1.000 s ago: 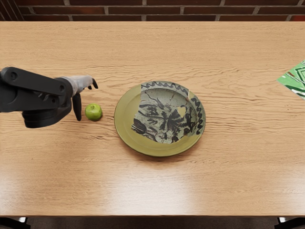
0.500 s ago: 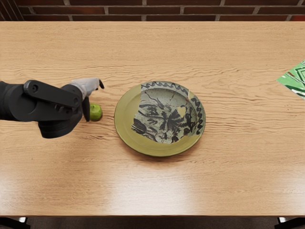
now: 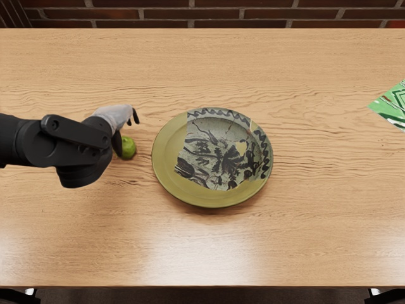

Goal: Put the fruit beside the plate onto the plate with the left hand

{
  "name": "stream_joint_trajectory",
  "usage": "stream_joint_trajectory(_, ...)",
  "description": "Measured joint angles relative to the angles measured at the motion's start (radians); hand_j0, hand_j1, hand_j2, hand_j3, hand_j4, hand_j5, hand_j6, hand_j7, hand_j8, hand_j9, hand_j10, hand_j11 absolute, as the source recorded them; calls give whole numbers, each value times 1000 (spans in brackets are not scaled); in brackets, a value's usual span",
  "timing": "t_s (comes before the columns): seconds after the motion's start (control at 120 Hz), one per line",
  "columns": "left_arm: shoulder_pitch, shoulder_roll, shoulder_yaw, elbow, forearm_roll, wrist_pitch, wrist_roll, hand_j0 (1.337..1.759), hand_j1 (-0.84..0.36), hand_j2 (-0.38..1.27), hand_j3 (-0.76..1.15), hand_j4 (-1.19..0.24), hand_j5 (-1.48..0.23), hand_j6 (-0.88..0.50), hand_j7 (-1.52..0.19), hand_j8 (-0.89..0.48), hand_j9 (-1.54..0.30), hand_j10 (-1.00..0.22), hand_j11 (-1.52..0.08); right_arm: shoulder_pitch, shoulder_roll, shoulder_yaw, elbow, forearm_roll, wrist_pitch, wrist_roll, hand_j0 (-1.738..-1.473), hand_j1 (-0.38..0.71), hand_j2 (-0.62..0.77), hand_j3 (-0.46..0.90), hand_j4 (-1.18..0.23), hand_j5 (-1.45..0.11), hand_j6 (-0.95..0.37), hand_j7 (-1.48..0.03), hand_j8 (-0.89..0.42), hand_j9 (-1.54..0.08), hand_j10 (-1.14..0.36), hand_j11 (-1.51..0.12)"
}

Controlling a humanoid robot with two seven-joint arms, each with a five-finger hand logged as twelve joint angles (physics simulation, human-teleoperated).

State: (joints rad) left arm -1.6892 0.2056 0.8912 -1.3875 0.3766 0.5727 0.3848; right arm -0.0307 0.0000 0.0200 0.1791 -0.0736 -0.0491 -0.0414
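The left hand hovered close over the green fruit, fingers apart and not yet closed on it. The fruit lay on the table just left of the plate. Grasping looked like the step in hand, and next the fingers would need to close before any lift.
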Motion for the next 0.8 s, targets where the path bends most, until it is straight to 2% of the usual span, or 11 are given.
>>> stream_joint_trajectory(0.142, 14, -8, 0, 1, 4, 3, 2, 1656, -197, 84, 0, -401, -555, -404, -552, -406, -549, -407, -547, 0, 0, 0, 0, 0, 0, 0, -1658, -318, -5, 0, -26, -34, -26, -34, -26, -34, -26, -34)
stream_joint_trajectory(0.175, 15, -8, 0, 0, 4, 3, 1, 1656, -218, 153, 0, -404, -560, -406, -557, -408, -555, -410, -552, 0, 0, 0, 0, 0, 0, 0, -1658, -318, -5, 0, -26, -34, -26, -34, -26, -34, -26, -34)
stream_joint_trajectory(0.217, 19, -8, 0, -1, 3, 5, 1, 1656, -225, 112, 0, -407, -565, -409, -562, -411, -560, -412, -558, 0, 0, 0, 0, 0, 0, 0, -1658, -318, -5, 0, -26, -34, -26, -34, -26, -34, -26, -34)
stream_joint_trajectory(0.8, 39, -23, 16, -4, 1, 30, -3, 1658, -187, 92, 0, -443, -578, -443, -578, -443, -578, -443, -578, 0, 0, 0, 0, 0, 0, 0, -1658, -318, -5, 0, -26, -34, -26, -34, -26, -34, -26, -34)
